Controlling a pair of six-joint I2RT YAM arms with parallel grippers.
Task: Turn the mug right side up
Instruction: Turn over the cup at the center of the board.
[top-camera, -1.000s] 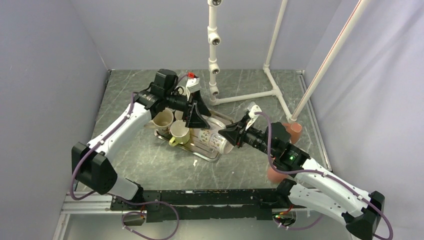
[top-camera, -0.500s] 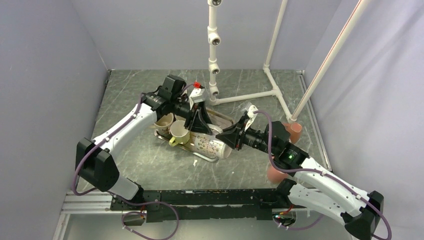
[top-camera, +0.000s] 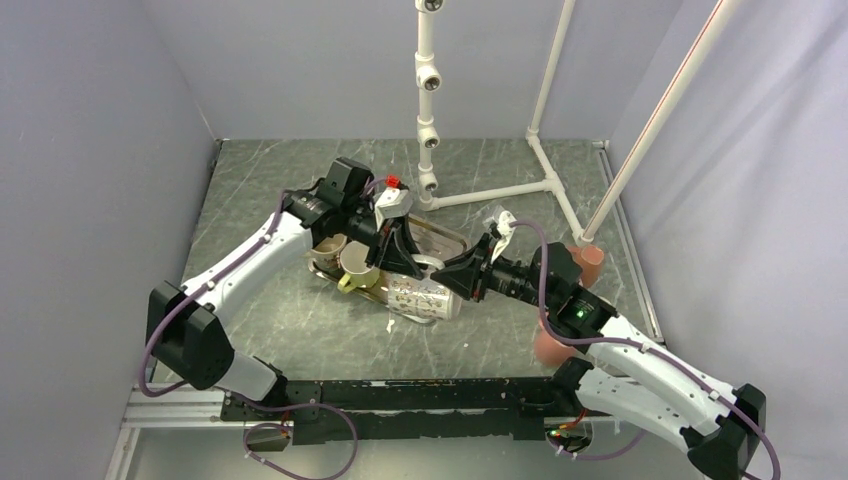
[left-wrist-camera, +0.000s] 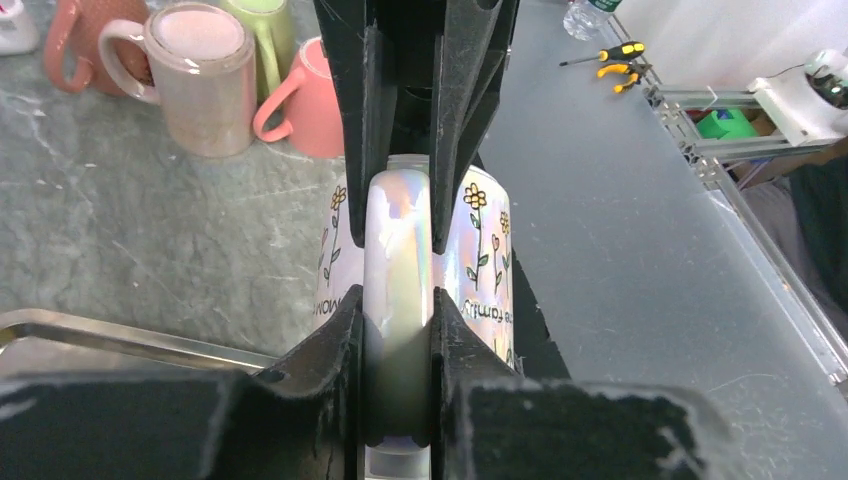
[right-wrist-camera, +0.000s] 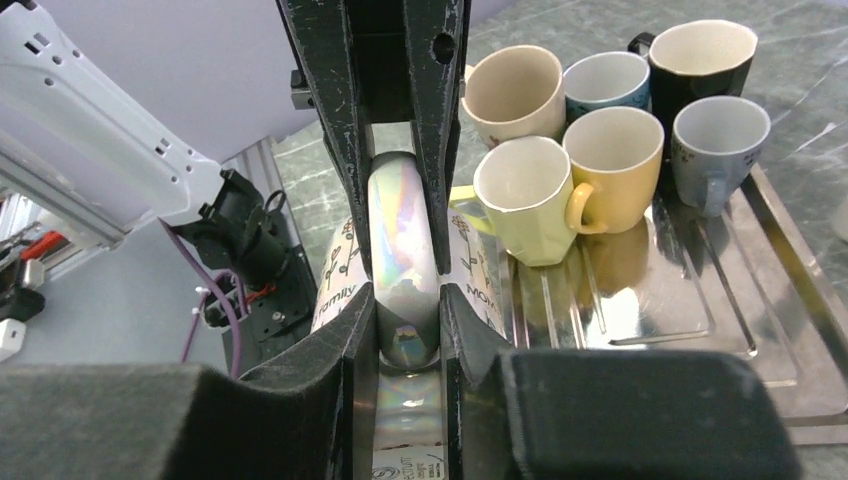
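The mug (top-camera: 425, 297) is white with flower prints and a shiny iridescent handle (left-wrist-camera: 398, 250). It is held on its side in the air above the near right edge of the metal tray (top-camera: 447, 236). My left gripper (top-camera: 401, 262) reaches it from the back left and is shut on the handle, both pads pressed against it (left-wrist-camera: 398, 275). From the right, my right gripper (top-camera: 459, 279) is shut on the same handle (right-wrist-camera: 403, 230), which sits squeezed between its pads (right-wrist-camera: 405, 285).
Several upright mugs (right-wrist-camera: 590, 165) stand on the tray (right-wrist-camera: 790, 330), with a beige mug (top-camera: 326, 243) and a yellow-green mug (top-camera: 358, 265) close to the left arm. Pink mugs (top-camera: 590, 262) sit at the table's right. A white pipe frame (top-camera: 430, 100) stands at the back.
My left gripper swung down to the right to the mug held in the air by my right gripper and shut on its handle. The mug moved slightly nearer. The right gripper kept its grip.
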